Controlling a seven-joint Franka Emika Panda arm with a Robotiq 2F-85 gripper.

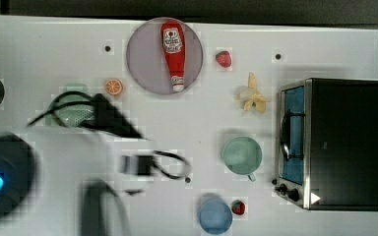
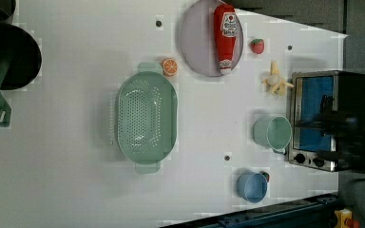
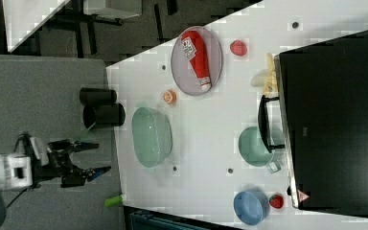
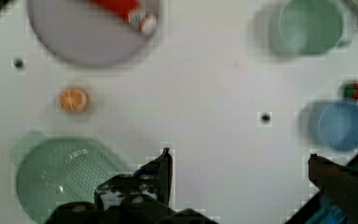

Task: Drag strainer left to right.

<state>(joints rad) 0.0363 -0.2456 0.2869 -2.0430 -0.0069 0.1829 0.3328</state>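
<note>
Pale mint-green oblong plastic strainer point(image 2: 146, 118) dotted with small holes, white bench point(image 2: 76, 180), round grey-lilac plate point(image 2: 196, 42), red plastic ketchup bottle point(image 2: 225, 35) with white cap, round blue bowl point(image 2: 253, 186), orange slice point(image 2: 169, 67)

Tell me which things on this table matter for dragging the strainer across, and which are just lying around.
Part of the job: the strainer; the gripper, open, off the table's edge in the right view.

Just lying about: ketchup bottle on the plate, orange slice, banana, green mug, blue cup, toaster oven.
</note>
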